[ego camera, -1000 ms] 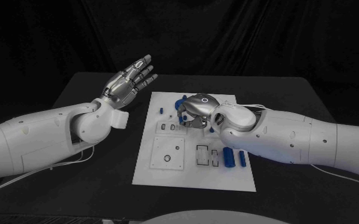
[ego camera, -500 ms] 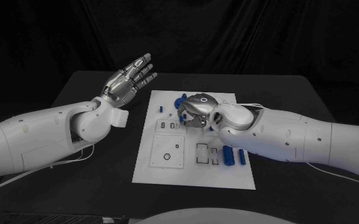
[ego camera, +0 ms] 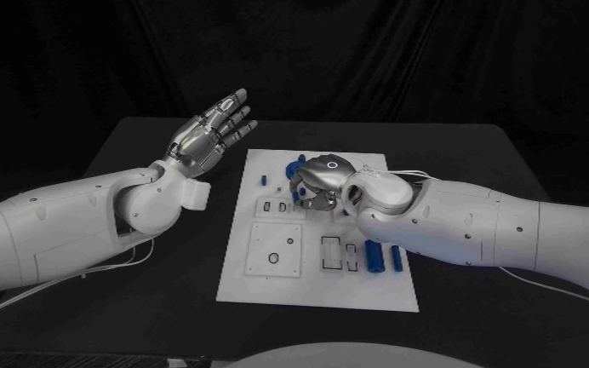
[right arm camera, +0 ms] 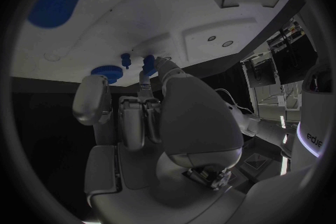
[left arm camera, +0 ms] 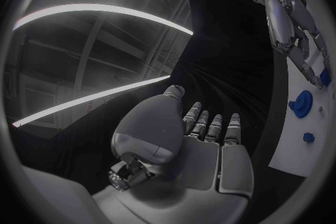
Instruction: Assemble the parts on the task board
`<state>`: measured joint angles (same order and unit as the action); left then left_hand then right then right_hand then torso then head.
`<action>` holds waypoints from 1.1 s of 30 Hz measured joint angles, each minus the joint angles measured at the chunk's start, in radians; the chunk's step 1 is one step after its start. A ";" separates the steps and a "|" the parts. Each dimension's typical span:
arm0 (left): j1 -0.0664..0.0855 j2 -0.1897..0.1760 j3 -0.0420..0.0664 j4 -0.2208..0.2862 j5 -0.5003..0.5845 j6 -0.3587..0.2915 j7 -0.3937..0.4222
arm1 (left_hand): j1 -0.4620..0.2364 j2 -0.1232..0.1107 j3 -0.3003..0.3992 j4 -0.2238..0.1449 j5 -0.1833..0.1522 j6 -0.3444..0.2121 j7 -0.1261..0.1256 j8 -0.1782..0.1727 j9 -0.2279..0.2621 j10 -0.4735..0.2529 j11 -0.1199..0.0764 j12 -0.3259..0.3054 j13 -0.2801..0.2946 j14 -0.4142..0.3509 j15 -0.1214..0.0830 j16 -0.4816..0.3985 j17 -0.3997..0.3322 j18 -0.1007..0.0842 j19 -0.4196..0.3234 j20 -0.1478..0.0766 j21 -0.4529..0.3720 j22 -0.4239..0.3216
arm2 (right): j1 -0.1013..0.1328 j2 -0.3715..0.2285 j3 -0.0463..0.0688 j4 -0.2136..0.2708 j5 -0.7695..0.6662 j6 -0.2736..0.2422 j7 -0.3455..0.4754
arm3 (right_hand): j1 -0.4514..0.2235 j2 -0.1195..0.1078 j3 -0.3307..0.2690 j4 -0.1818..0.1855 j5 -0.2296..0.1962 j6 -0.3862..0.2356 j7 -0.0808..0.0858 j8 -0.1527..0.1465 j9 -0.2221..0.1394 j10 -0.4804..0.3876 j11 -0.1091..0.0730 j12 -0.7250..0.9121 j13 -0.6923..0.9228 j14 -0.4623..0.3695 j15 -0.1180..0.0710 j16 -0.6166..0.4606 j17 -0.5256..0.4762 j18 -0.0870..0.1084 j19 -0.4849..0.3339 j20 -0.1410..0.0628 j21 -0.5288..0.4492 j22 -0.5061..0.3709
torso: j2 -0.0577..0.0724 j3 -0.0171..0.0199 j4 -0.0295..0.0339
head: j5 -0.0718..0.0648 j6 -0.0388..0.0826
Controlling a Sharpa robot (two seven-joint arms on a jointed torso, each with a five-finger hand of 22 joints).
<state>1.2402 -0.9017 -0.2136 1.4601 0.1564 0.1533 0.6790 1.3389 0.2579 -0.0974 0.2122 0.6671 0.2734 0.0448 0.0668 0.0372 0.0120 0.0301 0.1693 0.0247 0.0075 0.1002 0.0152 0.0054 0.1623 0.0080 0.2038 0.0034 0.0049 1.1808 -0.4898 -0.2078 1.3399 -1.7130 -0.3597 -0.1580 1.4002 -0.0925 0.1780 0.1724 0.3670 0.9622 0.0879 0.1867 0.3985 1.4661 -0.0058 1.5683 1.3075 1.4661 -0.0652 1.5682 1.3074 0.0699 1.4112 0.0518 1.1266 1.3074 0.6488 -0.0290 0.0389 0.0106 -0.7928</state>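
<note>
The right hand hangs curled over the far middle of the task board, fingers drawn together around a small blue peg, pinching it. The left hand waits spread, off the board. Two long blue parts lie nearer, lengthwise.

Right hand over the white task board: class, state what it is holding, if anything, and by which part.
A small blue part. The silver right hand curls its fingers down over the white task board and pinches the part between thumb and finger.
</note>
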 measured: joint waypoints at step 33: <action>-0.001 0.001 0.000 -0.002 0.000 0.001 0.000 | 0.000 0.000 0.000 0.000 0.000 0.000 0.000 0.000 0.000 0.000 0.000 0.000 0.000 0.000 0.000 0.000 0.000 0.000 0.000 0.000 0.000 0.000 | -0.001 0.005 0.000 -0.011 0.000 0.026 0.006 | -0.028 -0.001 -0.012 -0.012 -0.130 -0.072 0.010 -0.068 -0.041 0.000 0.007 0.000 0.000 -0.001 0.006 0.000 0.000 0.000 -0.004 0.004 -0.015 0.001 | 0.000 0.0000 0.0002 | 0.000 -0.012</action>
<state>1.2394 -0.9008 -0.2136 1.4583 0.1564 0.1546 0.6790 1.3389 0.2579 -0.0974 0.2123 0.6671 0.2734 0.0448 0.0668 0.0372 0.0119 0.0301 0.1694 0.0248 0.0075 0.1002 0.0152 0.0054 0.1623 0.0081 0.2038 0.0034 0.0049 1.1797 -0.4846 -0.2081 1.3286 -1.7134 -0.3335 -0.1518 1.3720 -0.0935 0.1657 0.1599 0.2372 0.8903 0.0982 0.1189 0.3571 1.4661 0.0015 1.5683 1.3073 1.4651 -0.0588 1.5682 1.3073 0.0700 1.4076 0.0553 1.1112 1.3080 0.6486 -0.0290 0.0391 0.0102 -0.8051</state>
